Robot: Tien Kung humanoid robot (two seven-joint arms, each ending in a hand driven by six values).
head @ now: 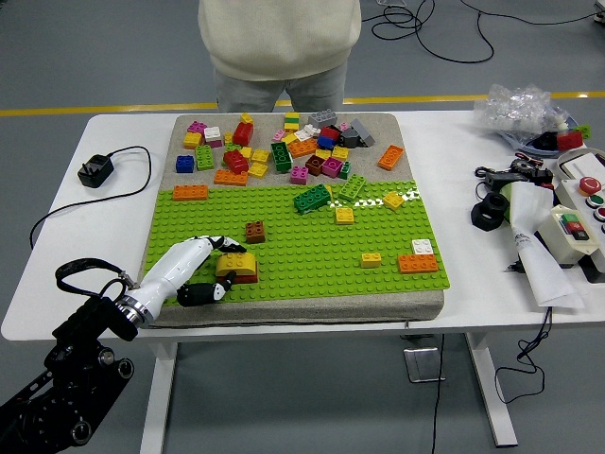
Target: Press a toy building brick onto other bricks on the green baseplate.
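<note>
I am working in what looks like a robotics lab or test hall. I am facing a plain white table [85, 303] standing on a grey floor [95, 57] with a yellow line [95, 111] taped across it, and loose black cables [444, 24] are trailing over that floor. On my right, a control box with a red button [588, 185] is sitting among tools and a bag of parts [522, 106]; a power adapter [95, 171] is lying at my left.
</note>
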